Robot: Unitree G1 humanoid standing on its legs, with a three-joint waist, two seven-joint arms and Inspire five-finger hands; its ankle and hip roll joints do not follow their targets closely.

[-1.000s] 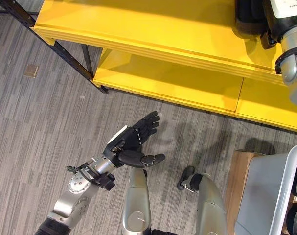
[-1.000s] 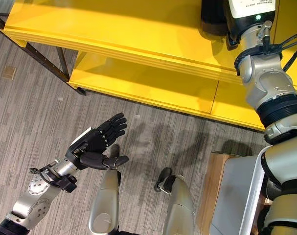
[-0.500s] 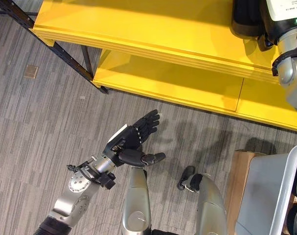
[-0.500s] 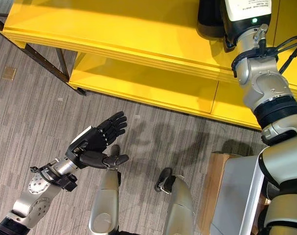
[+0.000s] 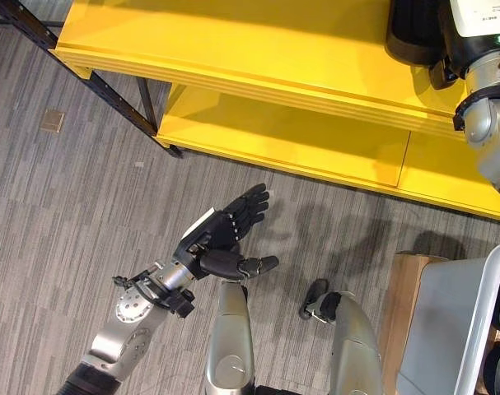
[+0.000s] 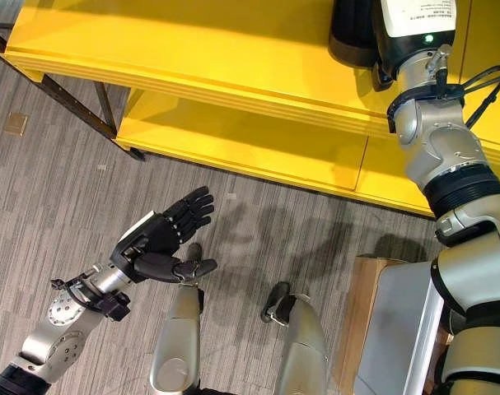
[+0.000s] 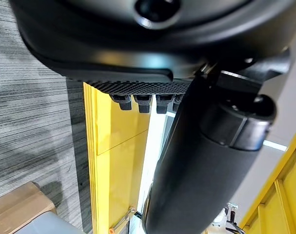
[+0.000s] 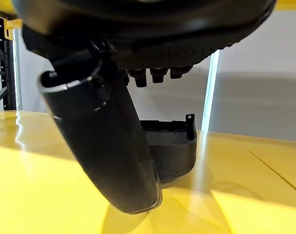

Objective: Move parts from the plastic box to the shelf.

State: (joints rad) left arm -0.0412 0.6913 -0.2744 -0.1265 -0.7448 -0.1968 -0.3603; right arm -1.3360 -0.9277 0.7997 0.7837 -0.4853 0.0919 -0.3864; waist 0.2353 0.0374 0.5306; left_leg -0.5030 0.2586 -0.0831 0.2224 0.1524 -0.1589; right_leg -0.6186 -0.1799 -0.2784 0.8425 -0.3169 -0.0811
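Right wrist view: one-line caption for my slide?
Right hand open above a black part on the yellow shelf.

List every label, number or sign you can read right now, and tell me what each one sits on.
White label at the wrist of the right hand, over the yellow shelf: dark print, too small to read.
Black part lying on the shelf: no print shows.
Small square plate on the floor: no marking can be made out.
No legible text anywhere.

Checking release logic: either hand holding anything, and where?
Left hand: open, nothing. Right hand: black part rests on the yellow shelf; grip cannot be told.
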